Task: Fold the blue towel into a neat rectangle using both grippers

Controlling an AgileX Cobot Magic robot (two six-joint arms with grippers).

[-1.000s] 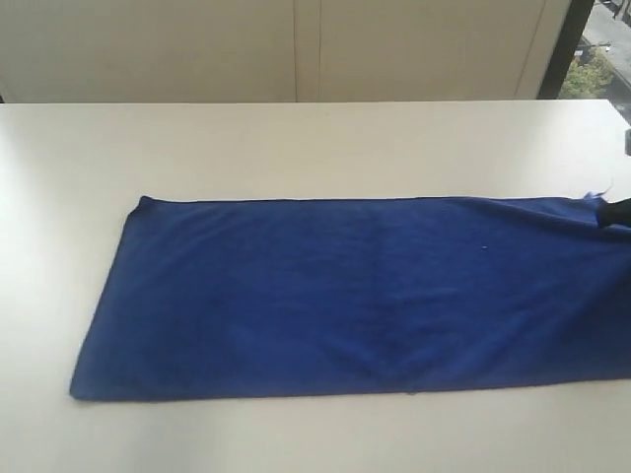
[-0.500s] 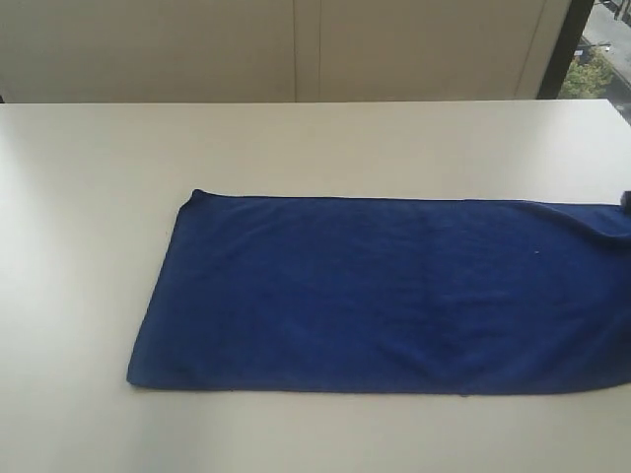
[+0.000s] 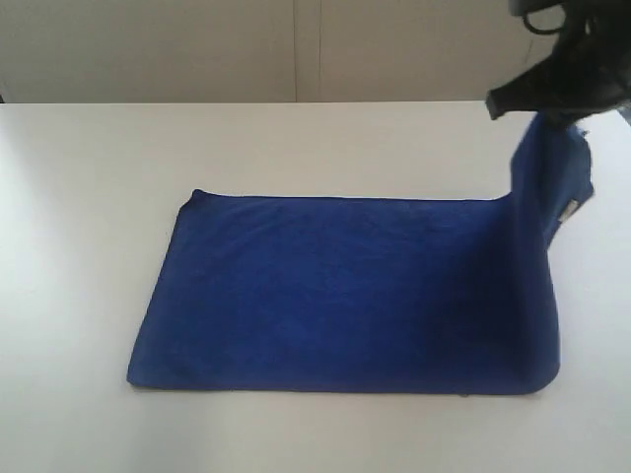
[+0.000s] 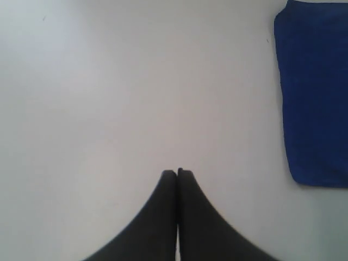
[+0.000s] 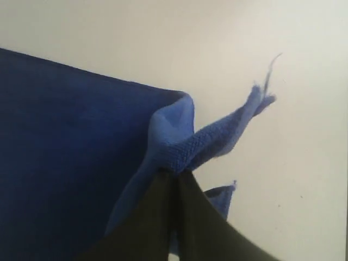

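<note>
White table (image 3: 99, 148) carries the blue towel (image 3: 335, 291), its right end raised near the right edge; right gripper (image 5: 175, 175) pinches its corner; left gripper (image 4: 177, 174), jaws pressed together, hangs over bare table beside the towel.

Left fingers (image 4: 160, 217) pressed together; right fingers (image 5: 157, 217) pinched tight, right arm (image 3: 577, 59) high, wrist seemingly tilted down.

This looks like a plain indoor test room, a lab or an office rather than a home. A broad white matte worktop (image 3: 89, 177) fills the near and middle ground. Behind its far edge stands a wall of flat cream panels (image 3: 148, 49) split by thin vertical seams, like cupboard fronts. A black jointed robot arm (image 3: 587, 59) reaches in over the far right.
</note>
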